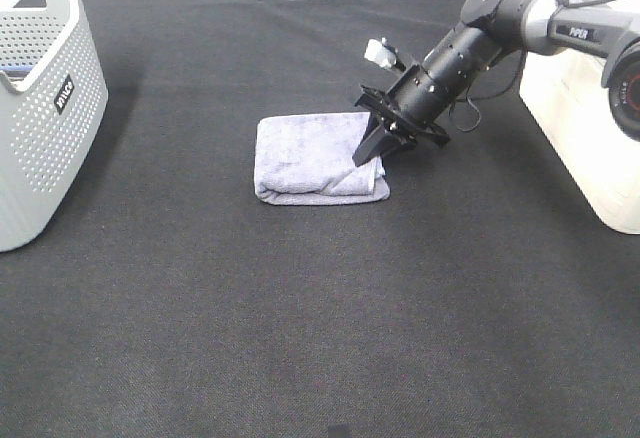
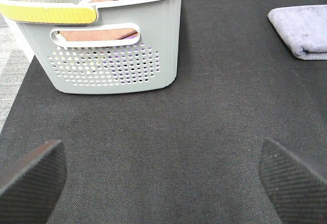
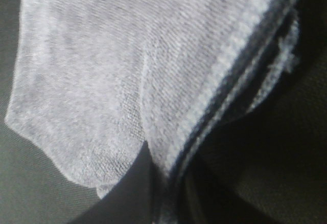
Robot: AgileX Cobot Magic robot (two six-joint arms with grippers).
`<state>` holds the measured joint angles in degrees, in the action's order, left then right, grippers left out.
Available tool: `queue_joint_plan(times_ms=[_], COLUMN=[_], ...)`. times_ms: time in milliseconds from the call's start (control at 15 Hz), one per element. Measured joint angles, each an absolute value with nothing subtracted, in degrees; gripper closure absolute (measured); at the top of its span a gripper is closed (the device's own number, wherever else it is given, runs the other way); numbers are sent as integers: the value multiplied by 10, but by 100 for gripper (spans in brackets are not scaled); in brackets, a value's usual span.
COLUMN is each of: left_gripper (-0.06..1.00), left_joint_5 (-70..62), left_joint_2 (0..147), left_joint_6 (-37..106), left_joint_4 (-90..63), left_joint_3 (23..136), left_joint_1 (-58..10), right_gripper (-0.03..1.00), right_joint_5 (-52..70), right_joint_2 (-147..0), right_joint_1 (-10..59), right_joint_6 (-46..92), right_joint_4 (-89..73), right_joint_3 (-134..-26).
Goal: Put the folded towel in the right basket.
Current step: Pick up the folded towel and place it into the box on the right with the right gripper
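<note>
The folded lavender towel [image 1: 310, 158] lies flat on the black table cover in the middle of the exterior view. My right gripper [image 1: 368, 155] reaches down from the right onto the towel's right edge. In the right wrist view the towel [image 3: 117, 65] fills the frame and its layered edge runs between the dark fingers of the gripper [image 3: 171, 193], which are shut on it. The right basket [image 1: 590, 138] is a white container at the right edge. My left gripper [image 2: 163, 183] is open and empty, low over the cloth. The towel [image 2: 304, 29] lies far from it.
A grey perforated basket [image 1: 40, 108] stands at the far left. In the left wrist view this basket [image 2: 112, 50] holds folded brown and blue cloths. The black cloth [image 1: 300, 308] covers the whole table.
</note>
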<state>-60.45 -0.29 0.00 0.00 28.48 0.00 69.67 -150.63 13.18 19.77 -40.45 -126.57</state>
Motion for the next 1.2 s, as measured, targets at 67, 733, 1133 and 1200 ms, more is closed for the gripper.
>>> queue_joint_plan(times_ms=[67,733,1133,1200], left_gripper=[-3,-3,-3,-3], left_joint_5=[-604,-604,-604,-604], left_joint_2=[-3,-3,-3,-3], left_joint_6=[0,0,0,0], left_joint_4=[0,0,0,0], left_joint_3=[285,285,285,285], left_joint_1=[0,0,0,0], right_gripper=[89,89,89,89], right_joint_5=[697,697,682,682], right_joint_2=[-1494,-1243,-1138,-1122], right_joint_1=[132,132,111,93], right_joint_6=[204,193,143,136], right_joint_4=[-403,-191,-70,-70], right_joint_3=[-1266,-1266,-1266,-1266])
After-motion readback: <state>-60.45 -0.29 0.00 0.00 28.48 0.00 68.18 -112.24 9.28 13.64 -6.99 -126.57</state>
